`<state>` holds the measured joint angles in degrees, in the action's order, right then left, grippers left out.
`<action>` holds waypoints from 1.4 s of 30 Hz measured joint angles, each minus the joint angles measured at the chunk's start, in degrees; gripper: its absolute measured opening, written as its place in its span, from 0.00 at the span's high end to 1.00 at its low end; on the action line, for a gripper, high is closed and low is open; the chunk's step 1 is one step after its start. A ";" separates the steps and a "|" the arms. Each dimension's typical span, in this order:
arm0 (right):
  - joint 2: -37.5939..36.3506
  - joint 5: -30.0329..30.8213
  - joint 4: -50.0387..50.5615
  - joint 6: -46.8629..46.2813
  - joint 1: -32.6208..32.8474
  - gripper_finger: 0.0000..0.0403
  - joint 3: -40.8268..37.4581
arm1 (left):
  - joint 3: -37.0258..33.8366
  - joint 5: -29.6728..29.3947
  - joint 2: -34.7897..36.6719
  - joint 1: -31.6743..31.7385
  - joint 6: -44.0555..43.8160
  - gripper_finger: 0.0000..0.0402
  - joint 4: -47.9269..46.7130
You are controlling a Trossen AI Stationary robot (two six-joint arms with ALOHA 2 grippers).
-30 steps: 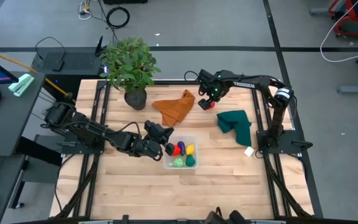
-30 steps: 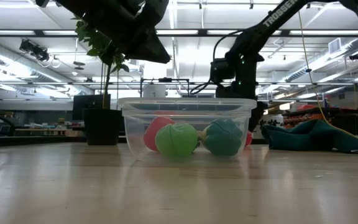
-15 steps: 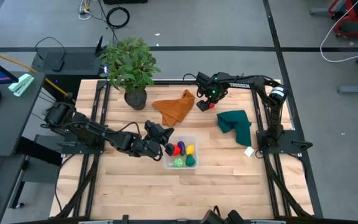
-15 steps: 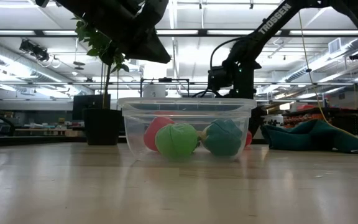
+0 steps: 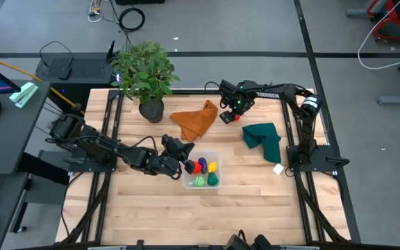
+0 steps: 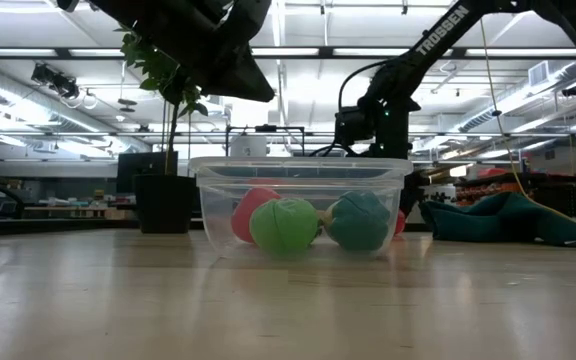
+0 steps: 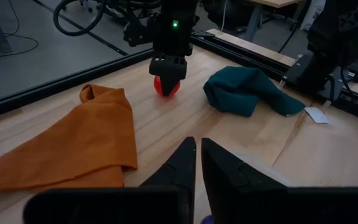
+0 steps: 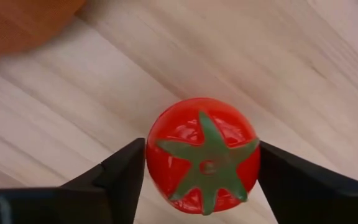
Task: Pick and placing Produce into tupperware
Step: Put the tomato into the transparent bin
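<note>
Red and glossy, the toy tomato (image 8: 202, 163) sits on the wooden counter (image 5: 158, 208) at about one o'clock from the tupperware (image 5: 201, 171), between the orange cloth (image 5: 195, 118) and the dark green cloth (image 5: 264, 139). The risk we see is a slip: the tomato is round and smooth, so an off-centre squeeze could squirt it out sideways, perhaps under the orange cloth, and a carry that runs too low could knock the clear box's rim. Our right tool (image 8: 197, 171) straddles the tomato, fingers spread only about as wide as the fruit, one at each flank; we cannot tell whether they press it yet, and it looks to rest on the counter. Our left tool (image 7: 194, 165) waits at the box's nine o'clock side, fingers nearly together, holding nothing. Five produce pieces already lie in the tupperware.
</note>
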<state>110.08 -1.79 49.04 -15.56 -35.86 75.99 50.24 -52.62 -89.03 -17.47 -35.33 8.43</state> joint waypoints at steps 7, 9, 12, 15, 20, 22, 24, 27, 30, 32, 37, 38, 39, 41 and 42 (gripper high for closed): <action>-0.04 -0.01 0.01 -0.76 0.02 0.42 0.00 | 0.00 0.00 0.00 0.00 0.00 0.94 0.00; -0.04 -0.01 0.04 -0.78 0.02 0.43 0.00 | 0.00 0.00 0.00 0.00 0.02 0.94 -0.01; -0.07 -0.01 0.37 -1.08 0.02 0.43 0.02 | 0.00 0.00 0.01 0.00 0.02 0.92 -0.02; -0.09 -0.01 0.67 -1.29 0.04 0.43 0.02 | 0.00 0.02 0.02 0.00 0.02 0.91 -0.02; -0.09 -0.12 1.68 -1.31 0.13 0.43 1.57 | 0.00 0.02 0.02 -0.11 0.03 0.92 -0.03; -0.09 -0.11 2.38 -1.11 0.36 0.43 3.12 | 0.00 0.04 0.02 -0.13 0.04 0.93 -0.04; -0.09 -0.35 3.86 -0.87 0.77 0.43 5.18 | 0.00 0.31 0.02 -0.15 0.07 0.94 -0.07; -0.11 -1.26 6.07 -0.02 1.97 0.43 8.29 | 0.00 0.42 0.02 -0.15 0.13 0.94 -0.09; -0.38 -1.62 9.15 1.37 4.31 0.43 11.26 | 0.00 0.42 0.02 -0.46 0.17 0.93 -0.19; -0.92 -1.72 10.33 1.96 6.10 0.43 12.89 | 0.00 0.39 0.02 -0.91 0.17 0.92 -0.50; -2.54 -1.80 13.66 2.28 11.60 0.43 15.84 | -0.02 0.37 0.04 -2.70 0.58 0.90 -2.41; -3.11 -2.07 13.78 2.05 12.80 0.43 15.90 | -0.02 0.28 0.04 -3.19 0.43 0.90 -3.06; -3.58 -2.12 13.99 1.75 14.15 0.43 15.98 | -0.02 -0.15 0.04 -3.74 0.14 0.90 -3.83; -4.37 -2.47 14.44 0.55 16.65 0.43 15.98 | -0.02 -1.59 0.04 -4.78 -0.60 0.90 -5.07; -4.68 -2.57 14.59 -0.07 18.05 0.43 15.98 | -0.02 -2.33 0.07 -5.32 -1.31 0.90 -5.76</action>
<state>105.40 -4.36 63.64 -15.63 -17.81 91.96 50.22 -54.95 -88.97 -22.79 -36.64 2.67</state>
